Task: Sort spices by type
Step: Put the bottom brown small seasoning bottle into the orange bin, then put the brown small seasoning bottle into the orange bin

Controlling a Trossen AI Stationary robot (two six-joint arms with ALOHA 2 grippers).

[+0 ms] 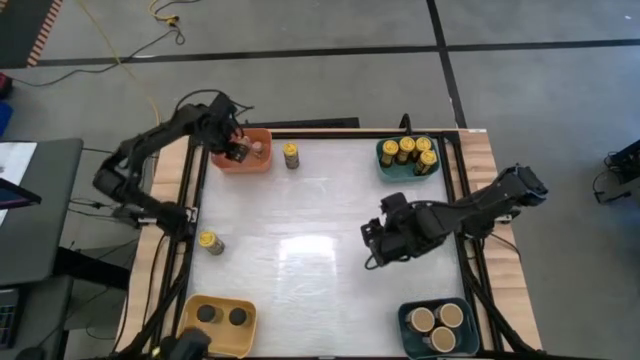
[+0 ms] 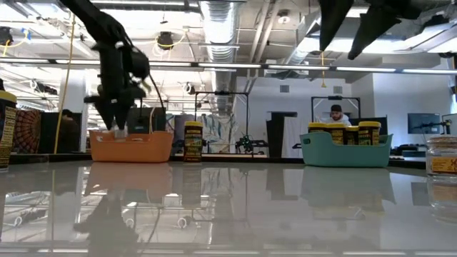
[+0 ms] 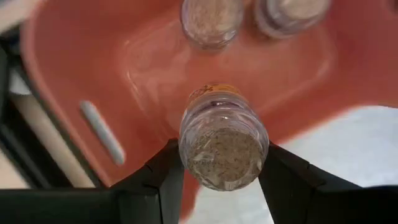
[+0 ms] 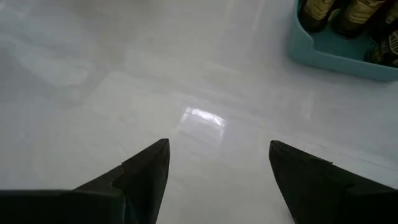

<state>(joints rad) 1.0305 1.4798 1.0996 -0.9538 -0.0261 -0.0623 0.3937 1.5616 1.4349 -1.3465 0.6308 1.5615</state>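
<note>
My left gripper point(image 1: 238, 149) hangs over the orange bin point(image 1: 262, 160) at the table's far left, shut on a small grey-topped spice jar point(image 3: 224, 146). Two more such jars point(image 3: 211, 18) stand in that bin. A yellow-lidded jar point(image 1: 291, 155) stands on the table just right of the bin, another point(image 1: 210, 242) near the left edge. My right gripper point(image 1: 378, 245) is open above the bare table, right of the middle, with nothing between its fingers point(image 4: 149, 168). My left gripper pinches the small jar by its two opposite sides point(image 3: 185, 152) between its two fingers point(image 3: 165, 174). The fingers point steeply down from above. The jar stands upright in the hold, its top toward the wrist, lifted over the orange bin's floor point(image 3: 155, 68).
A teal bin point(image 1: 385, 160) at the far right holds several yellow-lidded jars. At the near right, another teal bin point(image 1: 410, 335) holds three tan-lidded jars. A yellow bin point(image 1: 218, 335) at the near left holds two black-lidded jars. The table's middle point(image 1: 310, 230) is bare.
</note>
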